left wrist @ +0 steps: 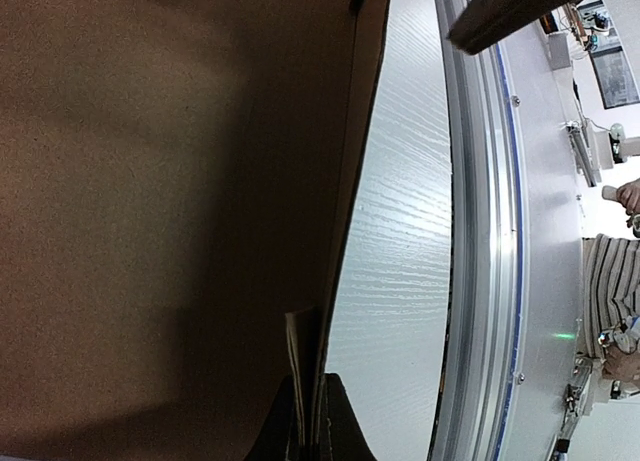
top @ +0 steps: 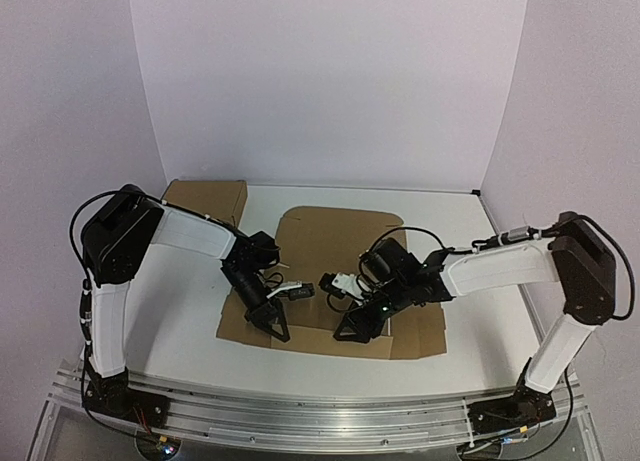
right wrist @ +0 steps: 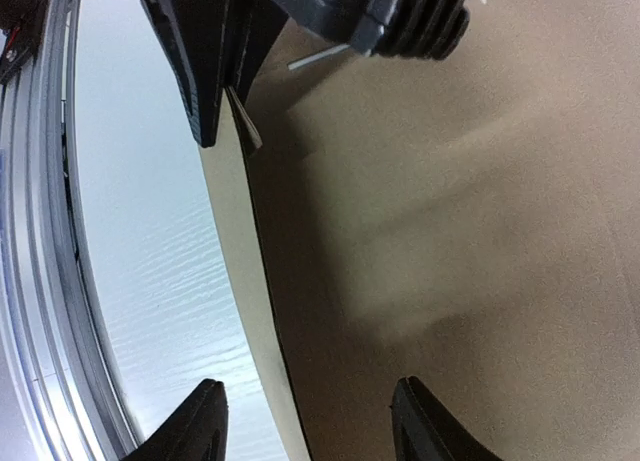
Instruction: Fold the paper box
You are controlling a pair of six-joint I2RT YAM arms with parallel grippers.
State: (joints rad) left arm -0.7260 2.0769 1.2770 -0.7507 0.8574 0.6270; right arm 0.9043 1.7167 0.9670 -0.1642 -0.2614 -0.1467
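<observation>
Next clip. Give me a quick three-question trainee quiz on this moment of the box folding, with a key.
1. True or false: the left gripper is shut on the near edge of the paper box.
2. Multiple choice: the right gripper is A) shut on the lid panel, B) open, with the box's near edge between its fingers, C) out of every view.
3. Short answer: where on the table does the other cardboard box sit?

Key
1. True.
2. B.
3. In the far left corner, behind the left arm.
</observation>
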